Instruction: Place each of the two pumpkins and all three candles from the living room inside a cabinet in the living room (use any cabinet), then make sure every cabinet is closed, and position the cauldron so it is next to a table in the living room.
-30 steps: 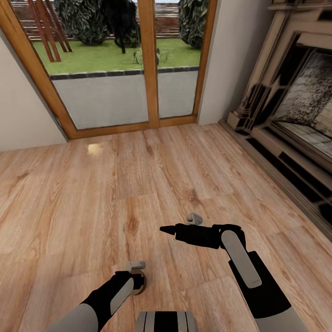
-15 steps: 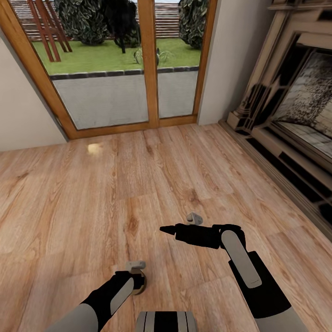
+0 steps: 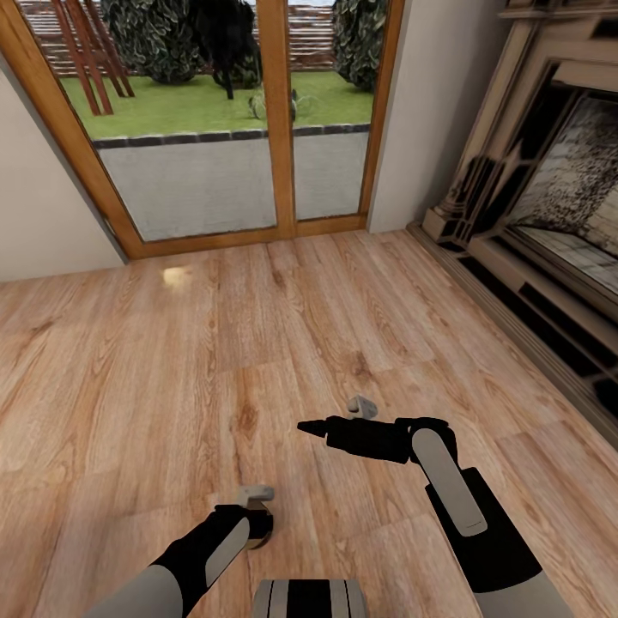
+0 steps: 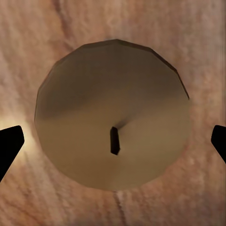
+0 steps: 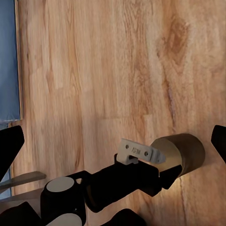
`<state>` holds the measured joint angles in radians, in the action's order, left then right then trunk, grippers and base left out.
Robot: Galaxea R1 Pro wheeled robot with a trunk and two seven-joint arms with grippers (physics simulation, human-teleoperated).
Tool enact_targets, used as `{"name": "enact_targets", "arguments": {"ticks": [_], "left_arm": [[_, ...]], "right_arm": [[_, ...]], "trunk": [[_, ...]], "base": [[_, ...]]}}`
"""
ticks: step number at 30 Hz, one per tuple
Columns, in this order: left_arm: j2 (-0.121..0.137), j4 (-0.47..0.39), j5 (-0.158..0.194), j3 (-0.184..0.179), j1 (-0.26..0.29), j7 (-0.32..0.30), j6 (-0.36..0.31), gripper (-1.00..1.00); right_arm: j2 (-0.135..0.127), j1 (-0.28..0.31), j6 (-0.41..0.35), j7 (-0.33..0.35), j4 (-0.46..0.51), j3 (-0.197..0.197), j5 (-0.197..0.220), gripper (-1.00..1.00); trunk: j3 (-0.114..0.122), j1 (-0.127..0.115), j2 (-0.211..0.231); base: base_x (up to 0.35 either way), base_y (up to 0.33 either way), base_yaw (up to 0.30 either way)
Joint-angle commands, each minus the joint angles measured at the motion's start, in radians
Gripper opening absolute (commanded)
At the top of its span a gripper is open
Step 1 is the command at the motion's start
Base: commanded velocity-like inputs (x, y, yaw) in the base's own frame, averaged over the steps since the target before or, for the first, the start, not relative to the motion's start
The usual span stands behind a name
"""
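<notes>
Left gripper (image 4: 113,141) spread wide, centred above candle (image 4: 113,113) on floor (image 3: 257,360) — descent kept vertical, fingers not yet closed; right gripper (image 3: 311,427) state not discernible.

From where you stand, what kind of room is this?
Most likely a living room: a light wood plank floor, glazed wooden doors opening onto a garden, and an ornate fireplace surround along the right wall. A candle stands on the floor under the left claw.

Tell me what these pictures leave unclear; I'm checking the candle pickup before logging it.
- Candle: in the head view the left gripper and wrist cover most of it.
- Left fingertips: cut off by the left wrist view's edges, so contact is unclear.
- Fireplace surround: cropped by the head view's edge.
</notes>
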<state>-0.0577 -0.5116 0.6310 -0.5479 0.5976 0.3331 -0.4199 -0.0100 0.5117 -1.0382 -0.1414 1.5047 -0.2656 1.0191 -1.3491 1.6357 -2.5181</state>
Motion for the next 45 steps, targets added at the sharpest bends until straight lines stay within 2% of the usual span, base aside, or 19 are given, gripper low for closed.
{"name": "enact_targets", "arguments": {"ticks": [1, 12, 20, 43, 45], "left_arm": [[0.001, -0.002, 0.010, -0.007, 0.001, 0.009, -0.002, 1.00], [0.001, -0.002, 0.009, -0.007, 0.001, 0.007, -0.002, 1.00], [0.001, -0.001, 0.010, -0.008, 0.001, 0.007, 0.033, 1.00], [0.001, -0.001, 0.010, -0.007, 0.001, 0.007, 0.035, 1.00], [0.001, -0.001, 0.010, -0.007, 0.001, 0.007, 0.035, 1.00]], "right_arm": [[-0.001, 0.001, -0.001, -0.010, 0.001, -0.001, 0.010, 1.00], [-0.001, 0.001, -0.001, -0.010, 0.000, -0.001, 0.010, 1.00], [-0.001, 0.001, -0.001, -0.010, -0.001, -0.001, 0.010, 1.00], [-0.001, 0.001, -0.001, -0.010, 0.000, -0.002, 0.010, 1.00], [-0.001, 0.001, -0.001, -0.010, 0.000, -0.002, 0.010, 1.00]], "trunk": [[-0.001, 0.000, 0.000], [-0.001, 0.000, 0.000], [-0.001, 0.000, 0.000], [-0.001, 0.000, 0.000], [-0.008, 0.001, -0.001]], "base": [[0.000, 0.000, 0.000], [0.000, 0.000, 0.000], [0.054, 0.013, 0.000], [0.030, 0.005, 0.000], [0.001, 0.000, 0.000]]}}
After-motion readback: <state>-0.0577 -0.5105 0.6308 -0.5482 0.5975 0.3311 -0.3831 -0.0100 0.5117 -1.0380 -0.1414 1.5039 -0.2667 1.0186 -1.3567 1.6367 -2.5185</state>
